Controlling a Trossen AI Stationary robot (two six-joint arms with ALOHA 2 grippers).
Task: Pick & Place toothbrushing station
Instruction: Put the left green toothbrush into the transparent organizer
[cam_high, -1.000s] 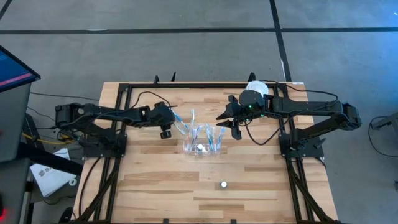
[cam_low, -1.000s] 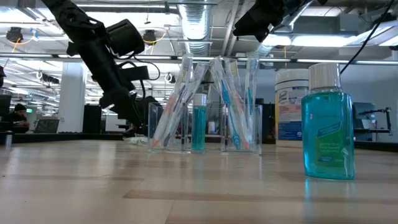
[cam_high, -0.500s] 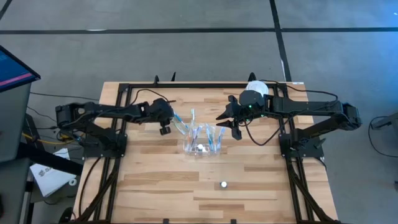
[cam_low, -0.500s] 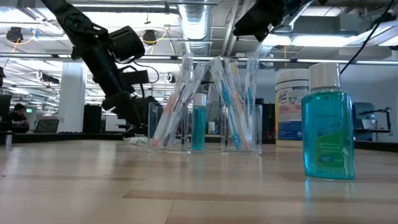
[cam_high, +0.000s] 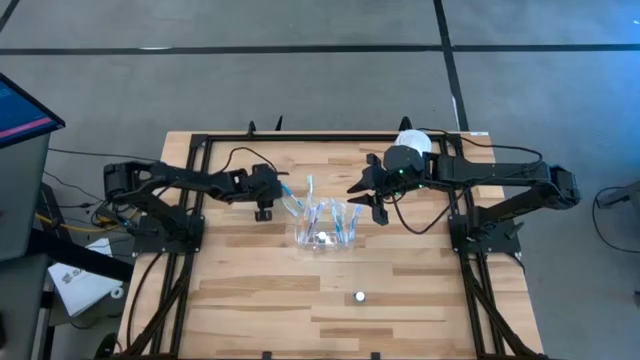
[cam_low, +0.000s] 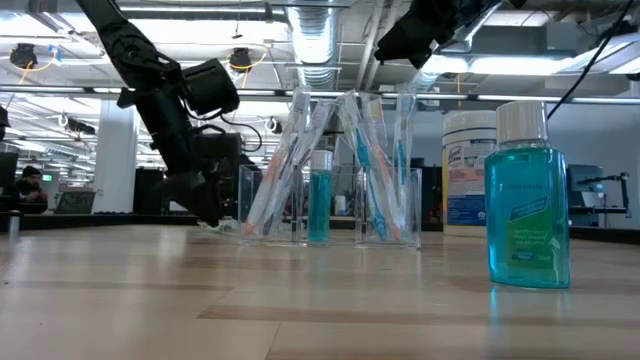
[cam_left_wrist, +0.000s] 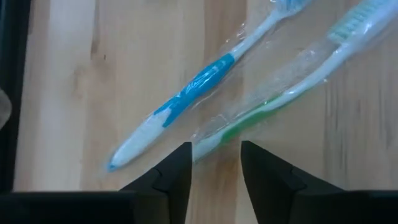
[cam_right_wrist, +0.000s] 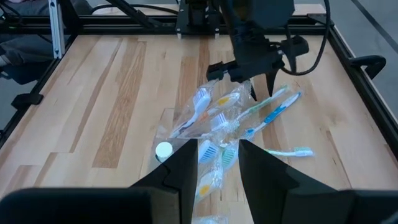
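Glossy film-wrapped toothbrushes (cam_left_wrist: 186, 102), matt wood table (cam_left_wrist: 74, 81)

A clear plastic holder (cam_high: 322, 236) stands at the centre of the high view, holding upright wrapped toothbrushes (cam_low: 370, 170) and a small blue-filled tube (cam_low: 319, 196). Two more wrapped brushes lie flat on the wood to its upper left: a blue-handled one (cam_left_wrist: 180, 102) and a green-handled one (cam_left_wrist: 280, 99), side by side.
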